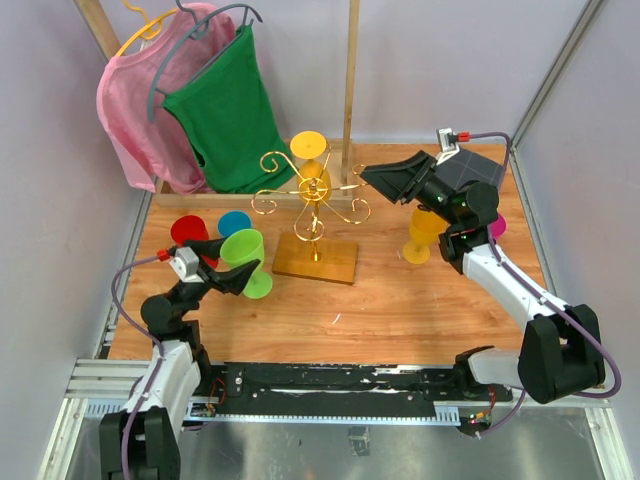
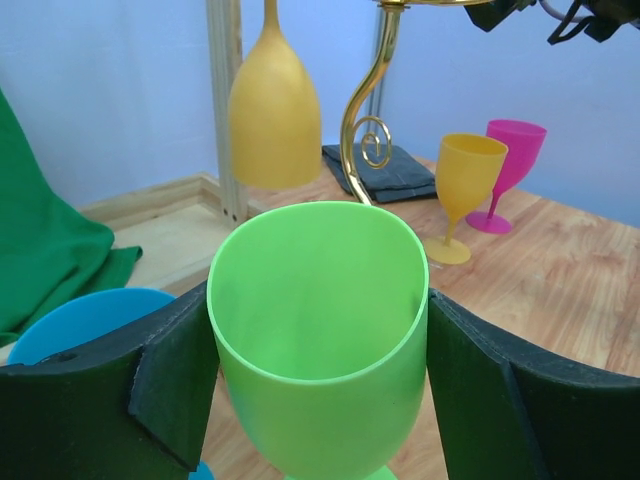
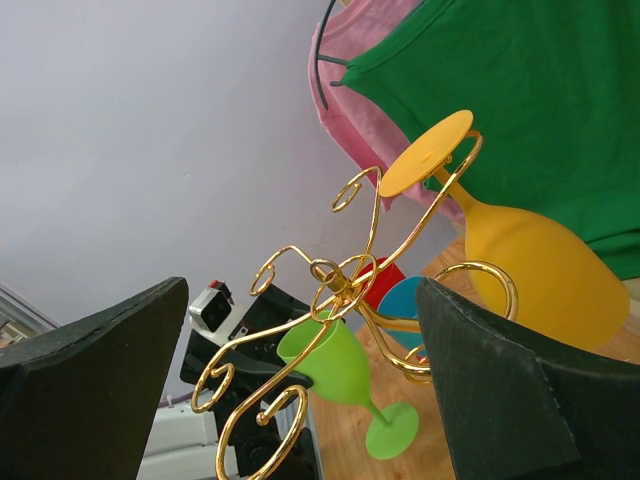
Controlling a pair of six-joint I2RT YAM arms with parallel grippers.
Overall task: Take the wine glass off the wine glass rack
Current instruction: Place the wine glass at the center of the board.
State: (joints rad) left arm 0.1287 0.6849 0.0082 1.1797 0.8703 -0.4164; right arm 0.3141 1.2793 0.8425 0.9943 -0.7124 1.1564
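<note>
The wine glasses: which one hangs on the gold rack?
The upside-down yellow glass, hanging by its foot from the gold rack. The green glass sits in the left gripper; the others stand on the table.

Plastic wine glasses: six. One green plastic wine glass [image 1: 245, 255], one red plastic wine glass [image 1: 188, 230], one blue plastic wine glass [image 1: 234, 222], one magenta plastic wine glass [image 2: 512, 150], one hanging yellow plastic wine glass [image 1: 308, 146], one standing yellow plastic wine glass [image 1: 423, 232].

Gold wire wine glass rack [image 1: 315, 258]: one.

Shirts: two, namely pink fabric shirt [image 1: 130, 110] and green fabric shirt [image 1: 225, 120].

Hangers: two, namely yellow hanger [image 1: 140, 40] and grey hanger [image 1: 215, 20].

Dark folded cloth [image 2: 385, 172]: one.
</note>
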